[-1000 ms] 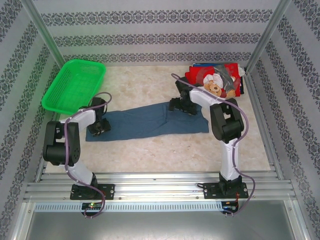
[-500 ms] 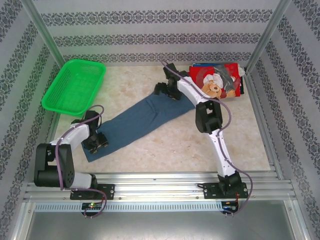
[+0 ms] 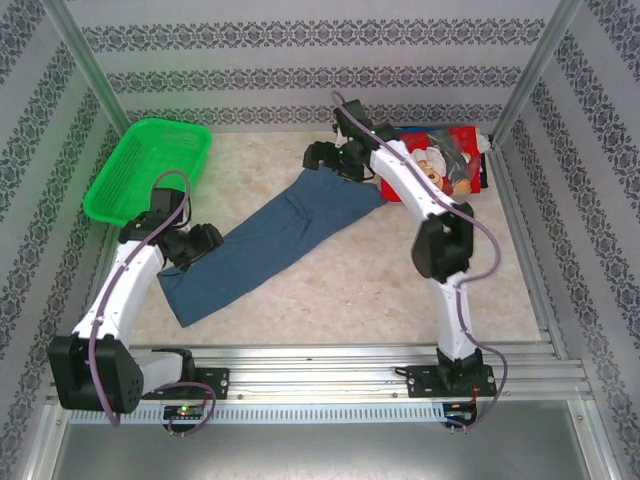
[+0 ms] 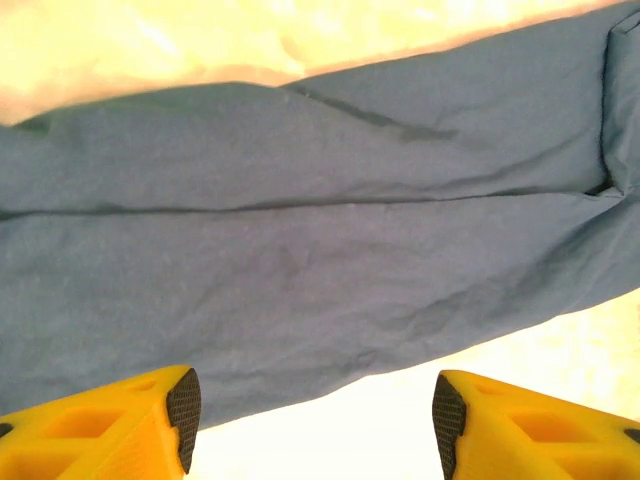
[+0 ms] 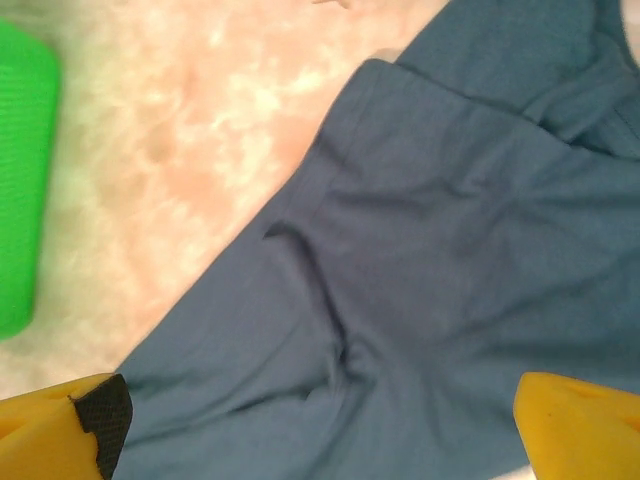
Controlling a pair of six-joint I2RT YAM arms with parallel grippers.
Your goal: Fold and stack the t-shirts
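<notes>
Slate-blue tee point(image 3: 280, 240) lies as a long, narrow strip slanting across the tabletop point(image 3: 350, 300). Left jaws are spread and empty at its near end, right jaws spread wide over the far end. Red teddy-bear shirt point(image 3: 455, 165) sits back right. By my read, cross-folds and stacking remain.

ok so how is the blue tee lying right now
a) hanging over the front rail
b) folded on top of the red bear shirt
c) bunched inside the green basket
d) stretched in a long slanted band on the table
d: the blue tee runs flat along the table from near left to far middle, outside the green basket.
</notes>
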